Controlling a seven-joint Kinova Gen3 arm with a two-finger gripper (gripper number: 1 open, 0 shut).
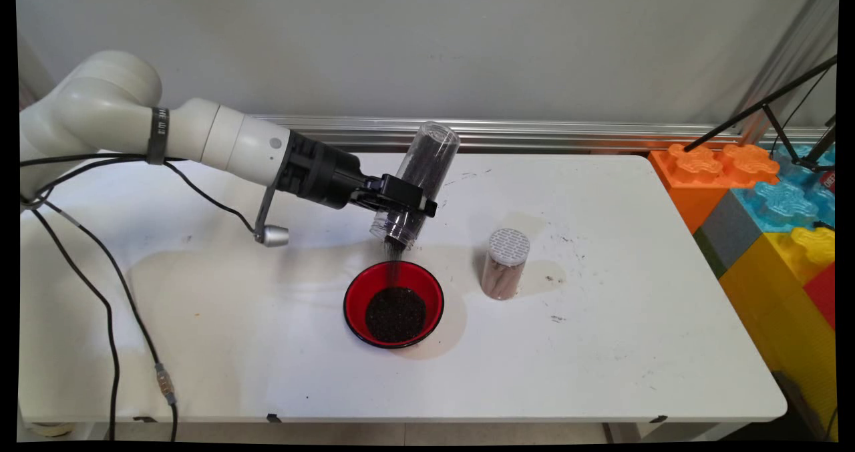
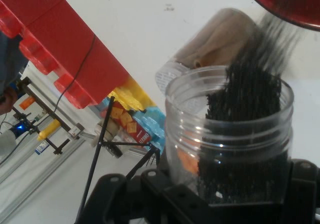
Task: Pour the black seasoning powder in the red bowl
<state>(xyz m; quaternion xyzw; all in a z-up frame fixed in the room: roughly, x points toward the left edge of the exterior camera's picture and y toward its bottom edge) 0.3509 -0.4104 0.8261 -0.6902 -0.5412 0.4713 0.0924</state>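
Observation:
My gripper (image 1: pixel 407 205) is shut on a clear plastic jar (image 1: pixel 417 181) of dark grains, tipped with its open mouth down. A thin stream of grains falls from the mouth into a red bowl (image 1: pixel 361 292) right below, which holds a dark heap (image 1: pixel 395 314). In the hand view the jar (image 2: pixel 230 144) fills the lower right, grains streaming out past its rim toward the bowl's red edge (image 2: pixel 285 6). A second jar with a white perforated lid (image 1: pixel 505 263), filled with brown material, stands upright to the right of the bowl; it appears behind the held jar as a tan shape (image 2: pixel 210 46).
Large toy blocks in orange, blue, yellow and red (image 1: pixel 768 205) stand at the table's right end, with a black tripod (image 1: pixel 761 108) over them. Black cables (image 1: pixel 107 285) hang from the arm on the left. A few dark scuff marks lie right of the second jar.

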